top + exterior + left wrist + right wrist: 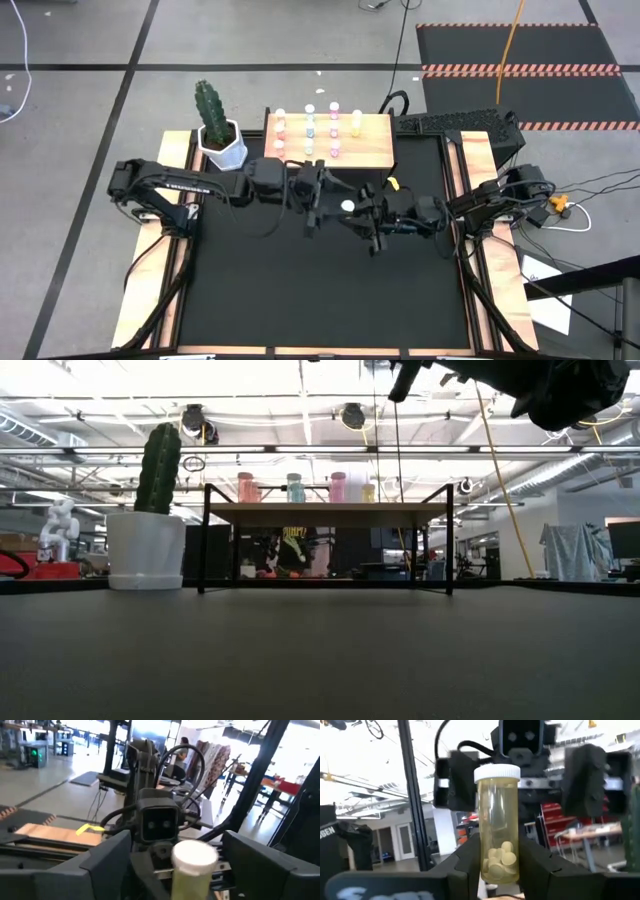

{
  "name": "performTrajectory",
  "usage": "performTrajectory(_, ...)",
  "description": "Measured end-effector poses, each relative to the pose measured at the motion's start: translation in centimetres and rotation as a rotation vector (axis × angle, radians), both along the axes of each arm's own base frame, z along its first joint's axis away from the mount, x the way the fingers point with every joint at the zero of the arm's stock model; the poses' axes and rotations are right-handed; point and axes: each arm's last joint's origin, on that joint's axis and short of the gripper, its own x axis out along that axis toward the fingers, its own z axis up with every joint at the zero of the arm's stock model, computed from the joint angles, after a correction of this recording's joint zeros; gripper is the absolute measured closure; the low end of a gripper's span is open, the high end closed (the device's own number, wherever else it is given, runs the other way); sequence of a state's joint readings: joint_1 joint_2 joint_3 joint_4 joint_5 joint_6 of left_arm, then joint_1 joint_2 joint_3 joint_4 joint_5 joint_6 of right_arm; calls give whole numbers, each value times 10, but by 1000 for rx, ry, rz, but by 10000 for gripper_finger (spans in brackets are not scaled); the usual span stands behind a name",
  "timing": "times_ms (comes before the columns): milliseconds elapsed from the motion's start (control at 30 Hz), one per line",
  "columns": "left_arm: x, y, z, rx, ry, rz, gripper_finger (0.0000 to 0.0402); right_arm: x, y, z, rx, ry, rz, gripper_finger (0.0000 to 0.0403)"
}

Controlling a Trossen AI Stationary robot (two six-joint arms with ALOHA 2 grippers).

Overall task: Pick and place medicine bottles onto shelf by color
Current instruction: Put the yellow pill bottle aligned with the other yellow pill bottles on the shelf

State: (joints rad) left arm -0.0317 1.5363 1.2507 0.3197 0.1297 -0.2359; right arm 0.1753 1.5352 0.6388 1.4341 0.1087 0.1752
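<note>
My right gripper [499, 870] is shut on a yellow bottle [498, 837] with a white cap and pale tablets inside, held high over the table's middle [347, 207]. My left gripper [187, 862] faces it from the left and is open. Its two fingers [454, 775] stand on either side of the bottle's upper part, and I see no touch. The wooden shelf [365, 150] stands at the far edge on black legs, with several pink, blue, purple and yellow bottles [309, 128] upright on it in rows. They also show in the low view [295, 487]. My right gripper pinches the yellow bottle's lower body [498, 862] between its two fingers. The fingers come level from the table's right. The bottle stands upright in the hold, cap [497, 772] up, lifted clear of the table.
A white pot with a green cactus [218, 135] stands left of the shelf. Wooden rails [160, 260] run along both sides of the black mat [320, 290]. A keyboard [455, 122] lies at the far right.
</note>
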Motion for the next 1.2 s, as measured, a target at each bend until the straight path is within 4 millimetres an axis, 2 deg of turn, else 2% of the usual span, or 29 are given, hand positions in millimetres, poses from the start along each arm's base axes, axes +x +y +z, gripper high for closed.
performTrajectory(133, 0, 1, 1, 53, -16, 6, 111, -1, 0, 3, -36, -23, -20, 304)
performTrajectory(400, 0, 4, 0, 50, -8, 13, 171, 0, -4, 1, -45, 3, -53, 303)
performTrajectory(667, -4, 11, -8, 51, 115, -5, 226, 3, -7, -5, -14, 69, -105, 303)
performTrajectory(1000, -19, 17, 3, 72, 132, -1, 227, 4, -14, -6, -6, 82, -123, 303)
performTrajectory(1200, -21, 17, -1, 81, 179, 3, 226, 7, -17, -10, 18, 132, -116, 303)
